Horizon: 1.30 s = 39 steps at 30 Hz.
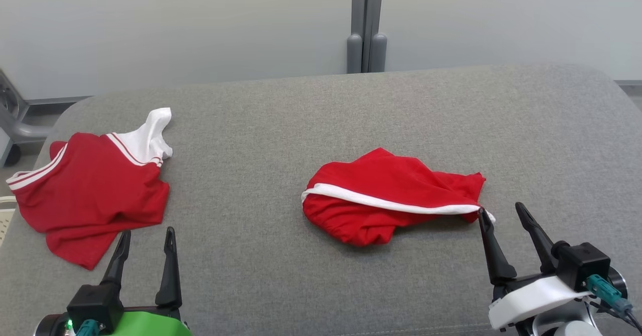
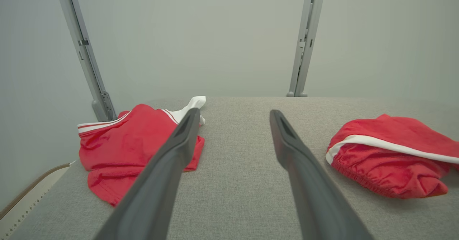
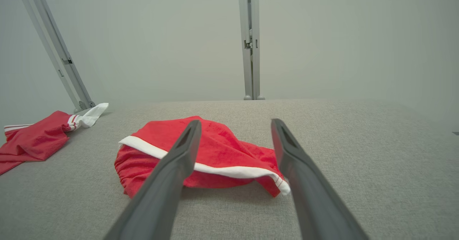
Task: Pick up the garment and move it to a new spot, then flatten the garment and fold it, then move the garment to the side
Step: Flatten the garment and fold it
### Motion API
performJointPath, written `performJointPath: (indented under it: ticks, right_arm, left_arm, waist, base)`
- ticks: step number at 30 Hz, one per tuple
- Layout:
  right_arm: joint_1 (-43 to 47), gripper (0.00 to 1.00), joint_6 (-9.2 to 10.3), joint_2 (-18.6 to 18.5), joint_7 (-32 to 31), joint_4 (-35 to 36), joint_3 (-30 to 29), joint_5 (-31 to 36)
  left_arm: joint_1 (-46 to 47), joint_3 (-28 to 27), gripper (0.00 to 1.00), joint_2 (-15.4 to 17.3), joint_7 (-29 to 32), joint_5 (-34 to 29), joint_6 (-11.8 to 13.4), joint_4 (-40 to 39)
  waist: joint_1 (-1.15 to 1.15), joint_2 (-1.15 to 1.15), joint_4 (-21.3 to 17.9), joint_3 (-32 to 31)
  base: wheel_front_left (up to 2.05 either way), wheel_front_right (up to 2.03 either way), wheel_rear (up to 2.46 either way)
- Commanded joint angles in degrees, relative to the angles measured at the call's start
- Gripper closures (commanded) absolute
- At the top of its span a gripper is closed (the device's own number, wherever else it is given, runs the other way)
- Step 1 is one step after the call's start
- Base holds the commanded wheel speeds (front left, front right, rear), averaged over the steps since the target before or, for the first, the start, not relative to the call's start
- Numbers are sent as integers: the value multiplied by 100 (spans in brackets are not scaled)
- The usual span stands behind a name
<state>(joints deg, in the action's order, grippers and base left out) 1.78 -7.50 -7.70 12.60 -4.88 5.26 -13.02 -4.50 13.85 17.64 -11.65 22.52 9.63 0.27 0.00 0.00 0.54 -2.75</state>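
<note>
right claw (image 1: 500, 208) wide, empty, beside right end of shorts (image 1: 386, 195) | left claw (image 1: 147, 231) wide, empty, well left of shorts

The left hand (image 1: 147, 231) has long dark tapered fingers (image 1: 169, 268) and a green wrist shell (image 1: 145, 324); the right hand's (image 1: 500, 208) shell is white.

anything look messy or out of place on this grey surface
Both garments are unfolded: the red shorts lie bunched in a heap mid-surface, and the red shirt at the left is rumpled, one white sleeve sticking out. Nothing looks spilled or torn.
</note>
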Motion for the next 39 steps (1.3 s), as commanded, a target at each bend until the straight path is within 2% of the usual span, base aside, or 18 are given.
performJointPath:
  ticks: [1,21,23,26,30,33,36,39]
  right_arm:
    - [72,0,2,4,-24,57,-47,59]
    - [138,0,2,71,-174,227,-137,133]
    - [150,0,2,62,-179,247,-163,138]
    - [145,0,2,57,-218,259,-133,151]
    - [38,0,2,18,-272,298,-15,173]
    - [-22,0,2,15,-295,349,65,188]
    - [-113,0,2,18,-292,361,119,165]
    - [-181,0,2,57,-250,326,185,146]
  left_arm:
    - [-100,3,0,47,24,-57,31,-12]
    - [69,81,0,59,48,52,22,133]
    - [150,150,0,-27,144,219,-134,146]
    - [331,322,0,-179,597,647,-497,316]
    - [730,590,0,-413,1458,1381,-1051,673]
    - [1124,770,0,-546,2047,1788,-1362,965]
    - [1556,921,0,-655,2569,2222,-1567,1296]
    - [1954,1034,0,-684,2896,2537,-1664,1659]
  waist:
    - [0,0,7,-8]
    - [0,0,43,67]
    - [0,0,74,95]
    - [0,0,93,153]
    - [0,0,13,287]
    - [0,0,-85,473]
    - [0,0,-206,646]
    - [0,0,-340,797]
  base:
    - [0,0,0]
    - [0,0,0]
    - [0,0,0]
    - [0,0,0]
    - [0,0,0]
    - [0,0,0]
    - [0,0,0]
    - [0,0,0]
